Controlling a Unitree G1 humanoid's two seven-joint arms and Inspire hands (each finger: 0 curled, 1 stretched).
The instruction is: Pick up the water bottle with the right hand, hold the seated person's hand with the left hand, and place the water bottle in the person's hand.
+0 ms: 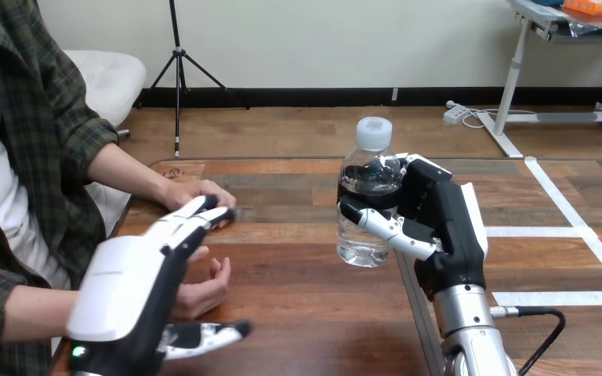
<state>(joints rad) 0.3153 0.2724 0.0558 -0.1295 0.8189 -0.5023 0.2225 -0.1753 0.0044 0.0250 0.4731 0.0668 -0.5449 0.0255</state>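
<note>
A clear water bottle (363,239) with a white cap is held upright above the middle of the table. My right hand (448,227) is shut on it from the right, fingers round its middle and thumb across its front. Its base is clear of the wood. At the lower left my left hand (125,286) is open, its fingers stretched straight toward the upper right. The person's hand (204,294) lies palm up on the table, between those fingers above and my thumb below. I see nothing curled round it.
The person's other hand (194,192) rests flat on the wooden table (298,313) just beyond my left fingertips. Bare wood lies between the person's hands and the bottle. My right forearm rises over the table.
</note>
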